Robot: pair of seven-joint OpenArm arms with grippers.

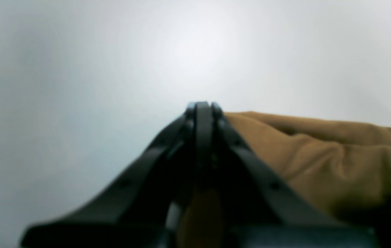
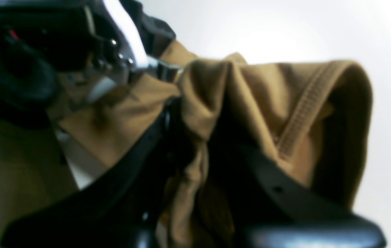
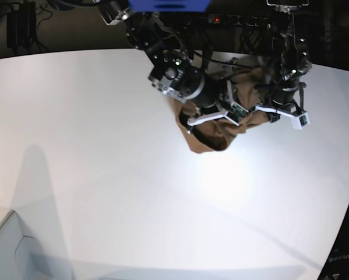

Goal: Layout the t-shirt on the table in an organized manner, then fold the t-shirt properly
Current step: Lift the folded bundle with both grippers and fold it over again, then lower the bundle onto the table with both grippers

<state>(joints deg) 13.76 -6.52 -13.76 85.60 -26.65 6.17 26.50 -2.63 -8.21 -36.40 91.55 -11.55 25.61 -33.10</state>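
Note:
The tan-brown t-shirt [image 3: 212,137] hangs bunched up above the white table [image 3: 104,151] near its far edge, between my two arms. My right gripper [image 2: 188,113] is shut on a gathered fold of the t-shirt [image 2: 267,93], and a ribbed hem loops over to the right of its fingers. My left gripper [image 1: 202,106] has its fingers pressed together, with the t-shirt [image 1: 336,155] running off from the tips to the right and brown cloth showing between the finger bases. Both grippers sit close together in the base view. Most of the shirt's shape is hidden in the bundle.
A pale grey box corner [image 3: 11,251] sits at the near left. The table's curved edge [image 3: 348,204] runs down the right side. Dark equipment and cables lie behind the far edge. The arm's shadow falls on the table's left part.

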